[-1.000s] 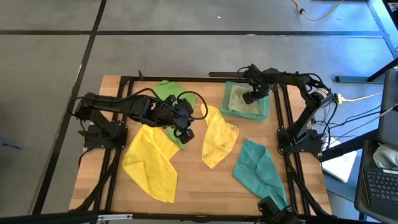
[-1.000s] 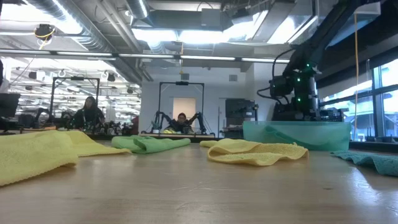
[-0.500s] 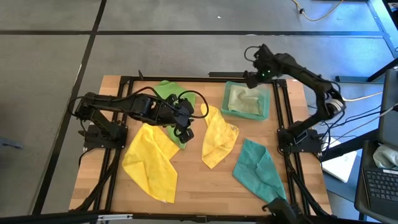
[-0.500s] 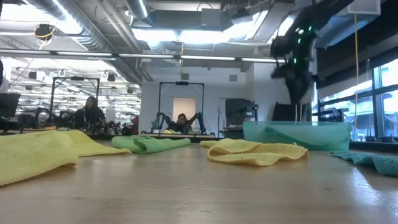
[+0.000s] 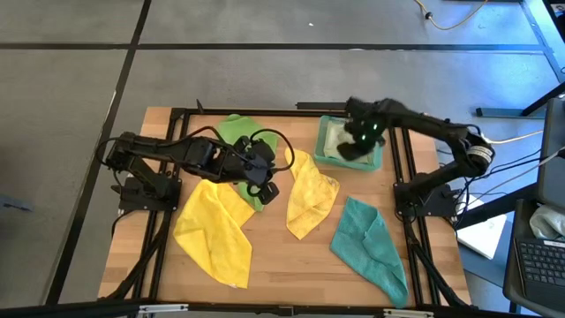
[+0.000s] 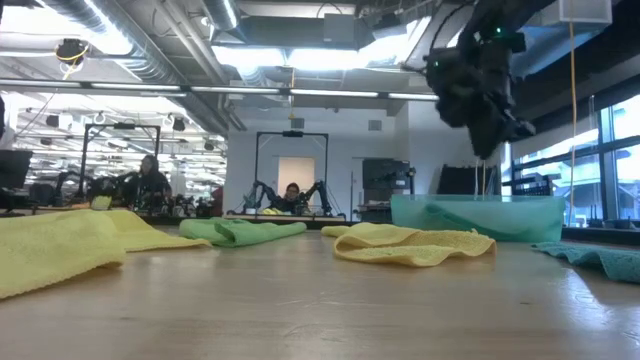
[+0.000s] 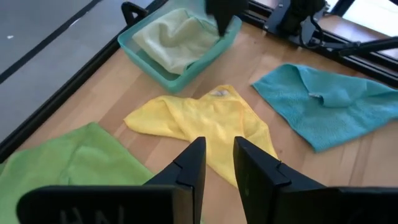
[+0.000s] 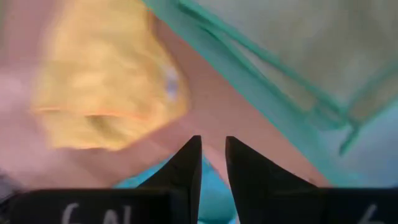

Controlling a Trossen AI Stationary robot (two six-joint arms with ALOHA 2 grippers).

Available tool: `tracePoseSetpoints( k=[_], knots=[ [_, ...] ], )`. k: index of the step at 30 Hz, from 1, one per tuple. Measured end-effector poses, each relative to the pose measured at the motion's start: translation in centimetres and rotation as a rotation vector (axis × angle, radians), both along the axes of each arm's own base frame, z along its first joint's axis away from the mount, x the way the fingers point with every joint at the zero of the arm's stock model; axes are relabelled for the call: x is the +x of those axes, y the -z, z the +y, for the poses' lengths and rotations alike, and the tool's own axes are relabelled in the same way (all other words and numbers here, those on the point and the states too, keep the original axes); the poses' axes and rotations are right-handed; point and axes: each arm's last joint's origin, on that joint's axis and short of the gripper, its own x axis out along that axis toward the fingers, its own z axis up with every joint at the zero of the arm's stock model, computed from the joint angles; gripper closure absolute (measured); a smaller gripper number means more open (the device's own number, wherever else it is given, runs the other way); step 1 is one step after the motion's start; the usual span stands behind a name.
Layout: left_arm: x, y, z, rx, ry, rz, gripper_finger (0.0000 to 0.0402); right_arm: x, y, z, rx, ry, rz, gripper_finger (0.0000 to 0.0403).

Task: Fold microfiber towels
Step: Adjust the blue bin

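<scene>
A pale olive towel [image 5: 340,132] lies crumpled in the teal tray [image 5: 380,141]. My right gripper [image 5: 353,148] hangs above the tray's near side, pointing steeply down. Its fingers stand a narrow gap apart with nothing between them [image 8: 212,146]. My left gripper [image 5: 265,185] hovers over the bright green towel [image 5: 234,132], pointing toward the middle yellow towel [image 7: 205,121]. Its fingers too stand a narrow gap apart and hold nothing [image 7: 217,149]. A second yellow towel [image 5: 212,230] and a teal towel [image 5: 371,247] lie rumpled on the table.
Black frame rails [image 5: 177,115] run along the left, far and right sides of the wooden table. The right arm's base [image 5: 424,194] stands beside the teal towel. Bare wood [image 5: 282,265] shows between the yellow and teal towels near the front edge.
My right gripper has risen out of the tray. It swung first toward the far edge, then back toward the tray's near side, and tipped more steeply down. The pale olive towel stays in the tray.
</scene>
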Motion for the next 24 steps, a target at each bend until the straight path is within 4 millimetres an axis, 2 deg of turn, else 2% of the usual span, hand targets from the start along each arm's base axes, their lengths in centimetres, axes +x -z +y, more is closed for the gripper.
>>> tracePoseSetpoints(
  k=[3, 7, 9, 12, 17, 24],
  knots=[
    [0.0, 0.0, 0.0, 0.009, -0.023, -0.009, 0.0328, 0.4, 2.7, 1.0, 0.011, 0.129, 0.021, 0.0328],
    [0.0, 0.0, 0.0, 0.015, -0.028, -0.011, 0.0328, 1.1, 5.8, 1.2, 0.128, 0.319, -0.131, 0.0327],
    [0.0, 0.0, 0.0, 0.015, -0.028, -0.011, 0.0328, 1.2, 7.1, 1.0, 0.099, 0.415, -0.153, 0.0327],
    [0.0, 0.0, 0.0, 0.011, -0.03, -0.012, 0.0328, 0.5, 8.6, 0.7, 0.009, 0.544, -0.052, 0.0327],
    [-0.1, 0.0, -0.5, -0.017, -0.018, -0.017, 0.0328, -0.7, 9.0, -0.8, -0.158, 0.659, 0.046, 0.0327],
    [-0.3, 0.0, -1.4, -0.02, 0.01, -0.017, 0.0328, -1.7, 8.5, -2.8, -0.168, 0.701, 0.016, 0.0327]
  ],
)
